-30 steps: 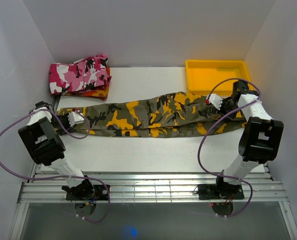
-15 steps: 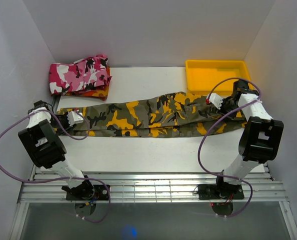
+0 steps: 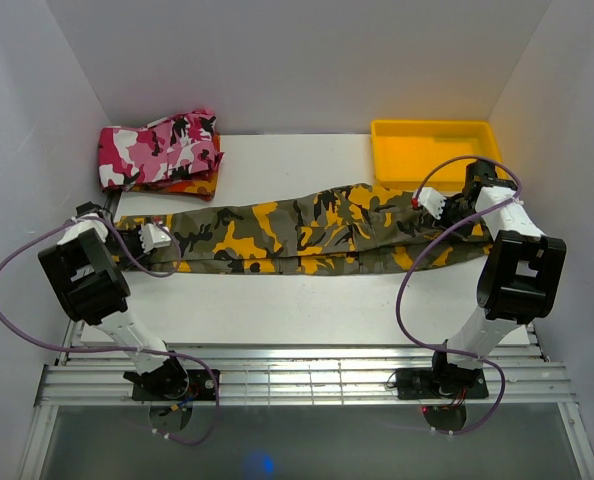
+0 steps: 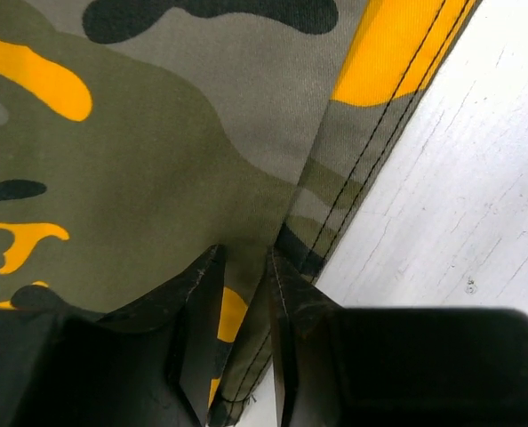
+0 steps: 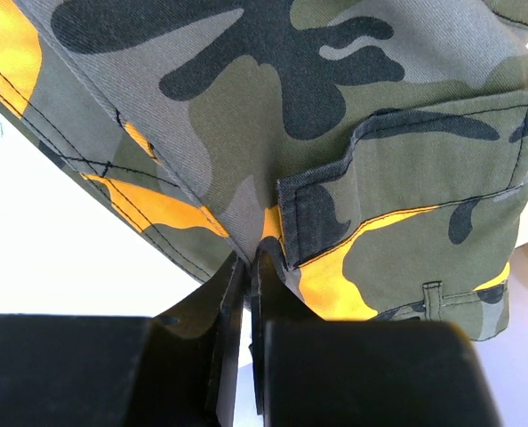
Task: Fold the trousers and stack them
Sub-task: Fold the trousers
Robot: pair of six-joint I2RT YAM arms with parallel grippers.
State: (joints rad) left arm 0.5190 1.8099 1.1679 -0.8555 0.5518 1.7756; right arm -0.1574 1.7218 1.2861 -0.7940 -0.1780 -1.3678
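Note:
The trousers [image 3: 297,232], olive, yellow-orange and black camouflage, lie stretched left to right across the table, folded lengthwise. My left gripper [image 3: 155,237] is part open on the cloth at the leg-hem end; in the left wrist view [image 4: 244,267] its fingers are either side of a fold beside the stitched hem [image 4: 371,142]. My right gripper [image 3: 427,203] is shut on the waist end; in the right wrist view [image 5: 248,263] its fingers pinch cloth just beside a cargo pocket flap [image 5: 406,160].
A pink, white and black camouflage garment [image 3: 160,148] lies folded at the back left on a red-orange patterned one [image 3: 189,185]. A yellow tray [image 3: 435,150] stands at the back right. White walls enclose the table [image 3: 287,310].
The left arm has shifted slightly toward the right and its cable has moved. The trousers and the right arm have stayed about where they were.

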